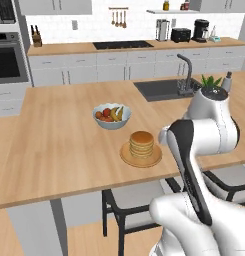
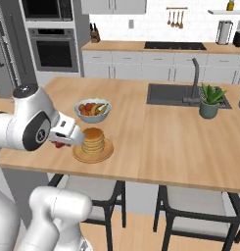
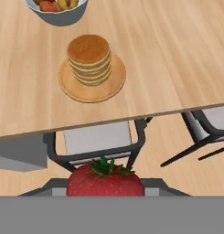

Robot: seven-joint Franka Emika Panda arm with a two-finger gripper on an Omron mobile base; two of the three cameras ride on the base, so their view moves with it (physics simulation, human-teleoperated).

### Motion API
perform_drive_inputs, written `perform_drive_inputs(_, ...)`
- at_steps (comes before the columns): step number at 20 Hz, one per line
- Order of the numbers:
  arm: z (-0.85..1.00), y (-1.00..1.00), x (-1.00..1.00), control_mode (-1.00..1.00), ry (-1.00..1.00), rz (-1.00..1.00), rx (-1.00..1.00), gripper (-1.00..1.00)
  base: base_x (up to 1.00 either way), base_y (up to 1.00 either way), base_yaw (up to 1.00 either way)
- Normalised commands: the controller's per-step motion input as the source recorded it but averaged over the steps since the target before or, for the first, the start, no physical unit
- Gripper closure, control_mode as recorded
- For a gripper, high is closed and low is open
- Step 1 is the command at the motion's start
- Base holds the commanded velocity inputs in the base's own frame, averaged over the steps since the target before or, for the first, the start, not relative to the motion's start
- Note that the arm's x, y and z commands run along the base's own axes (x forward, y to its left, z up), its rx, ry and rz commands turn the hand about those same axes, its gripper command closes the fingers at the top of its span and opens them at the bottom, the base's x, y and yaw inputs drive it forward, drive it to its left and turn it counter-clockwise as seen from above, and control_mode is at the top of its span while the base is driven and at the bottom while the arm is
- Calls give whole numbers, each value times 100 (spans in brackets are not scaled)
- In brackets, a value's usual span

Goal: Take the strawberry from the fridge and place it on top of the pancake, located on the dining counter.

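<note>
Over the near edge of the light-wood dining counter (image 2: 156, 147), the white arm's two-finger gripper (image 2: 59, 143) is holding the tiny red strawberry (image 3: 105, 181) clamped between its jaws, short of the golden pancake stack (image 3: 89, 59), apparently carrying it there.

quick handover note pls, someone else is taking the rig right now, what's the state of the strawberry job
Hand: shut on the strawberry, at the near edge of the dining counter, beside the pancake but not above it.
Pancake: stacked on its tan plate on the counter, nothing on top. White fruit bowl sits just behind it.
Done: strawberry fetched and carried to the counter.
Left: move over the stack, lower, release the berry on top, back off.
</note>
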Motion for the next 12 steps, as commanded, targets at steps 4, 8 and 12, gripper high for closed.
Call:
perform_drive_inputs(4, 14, 0, 100, -100, 17, 6, 0, 100, 0, 0, 0)
perform_drive_inputs(8, -30, 0, 100, -100, 10, 0, 0, 100, 0, 0, 0)
perform_drive_inputs(12, -61, 6, 100, -100, 0, 0, -1, 100, 0, 0, 0)
